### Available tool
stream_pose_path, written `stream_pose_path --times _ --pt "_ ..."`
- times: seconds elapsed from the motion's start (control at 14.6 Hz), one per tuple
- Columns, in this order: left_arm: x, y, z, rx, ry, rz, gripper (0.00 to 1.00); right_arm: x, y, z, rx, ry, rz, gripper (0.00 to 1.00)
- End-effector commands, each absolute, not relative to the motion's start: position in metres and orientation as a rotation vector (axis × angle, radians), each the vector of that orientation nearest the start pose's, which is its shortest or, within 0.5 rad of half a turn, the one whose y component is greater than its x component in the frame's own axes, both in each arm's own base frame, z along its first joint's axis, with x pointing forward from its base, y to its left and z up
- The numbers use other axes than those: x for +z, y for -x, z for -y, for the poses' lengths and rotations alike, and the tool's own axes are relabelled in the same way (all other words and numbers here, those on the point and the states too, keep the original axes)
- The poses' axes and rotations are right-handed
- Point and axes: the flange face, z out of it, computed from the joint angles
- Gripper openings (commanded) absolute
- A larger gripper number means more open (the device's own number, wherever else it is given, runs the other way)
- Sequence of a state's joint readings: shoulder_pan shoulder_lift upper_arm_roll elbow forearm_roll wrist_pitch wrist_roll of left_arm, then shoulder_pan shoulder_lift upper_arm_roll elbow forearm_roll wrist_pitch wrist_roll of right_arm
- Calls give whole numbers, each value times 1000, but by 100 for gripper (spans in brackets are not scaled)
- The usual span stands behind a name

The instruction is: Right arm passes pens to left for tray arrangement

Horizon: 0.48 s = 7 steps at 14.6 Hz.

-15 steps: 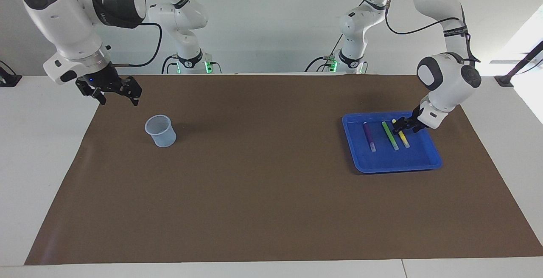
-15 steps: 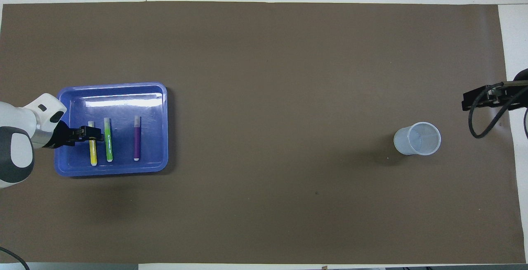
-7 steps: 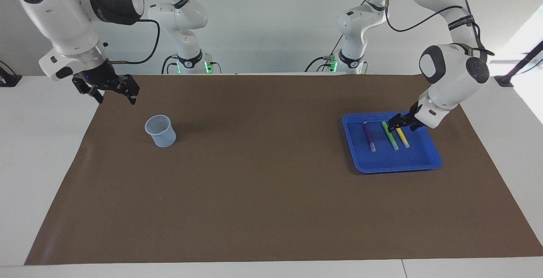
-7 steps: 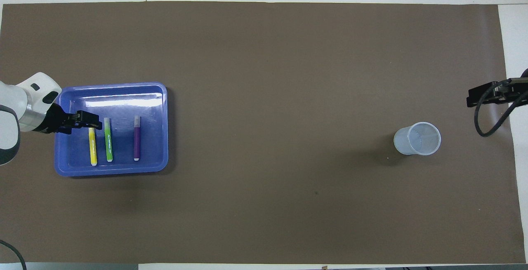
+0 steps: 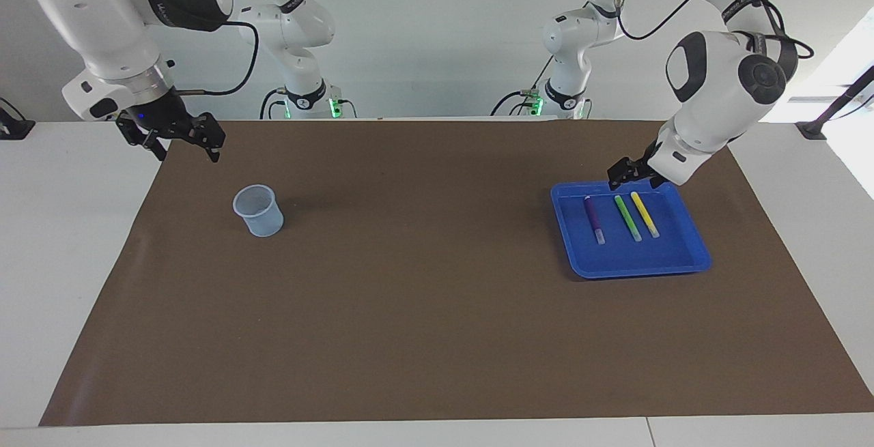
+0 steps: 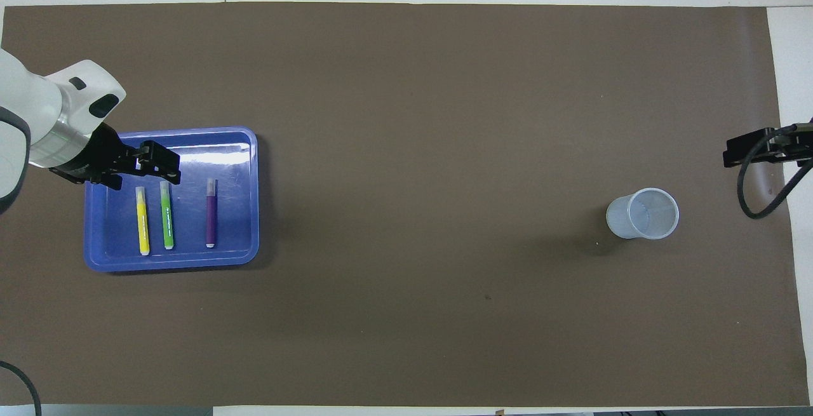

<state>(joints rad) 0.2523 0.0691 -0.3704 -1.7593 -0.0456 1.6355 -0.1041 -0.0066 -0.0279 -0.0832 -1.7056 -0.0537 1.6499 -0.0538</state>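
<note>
Three pens (image 5: pixel 621 216), purple, green and yellow, lie side by side in the blue tray (image 5: pixel 691 256) at the left arm's end of the surface. The left gripper (image 5: pixel 623 175), jaws spread and empty, has lifted off the yellow pen to above the tray's half away from the robot; placement looks complete. The right gripper (image 5: pixel 183 138) waits, jaws spread, over the surface near the cup (image 5: pixel 259 210).

White table (image 5: pixel 41 242) carries a brown mat (image 5: pixel 423 297); on the mat, a blue tray (image 5: pixel 689 256) at frame right, translucent cup (image 5: pixel 258 210) at left
</note>
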Motion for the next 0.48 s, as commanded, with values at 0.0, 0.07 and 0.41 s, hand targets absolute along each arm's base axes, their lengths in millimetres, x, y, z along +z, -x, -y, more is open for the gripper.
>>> stream_pose_path --times 0.0,0.07,0.41 --pt "551 -533 71 293 3123 -4 100 584 -540 61 60 3185 -32 100" --pt "557 -526 76 314 3114 -18 100 584 -540 60 60 3185 -29 100" --pt "589 -505 105 313 3100 -108 100 584 -540 60 60 3185 -29 100"
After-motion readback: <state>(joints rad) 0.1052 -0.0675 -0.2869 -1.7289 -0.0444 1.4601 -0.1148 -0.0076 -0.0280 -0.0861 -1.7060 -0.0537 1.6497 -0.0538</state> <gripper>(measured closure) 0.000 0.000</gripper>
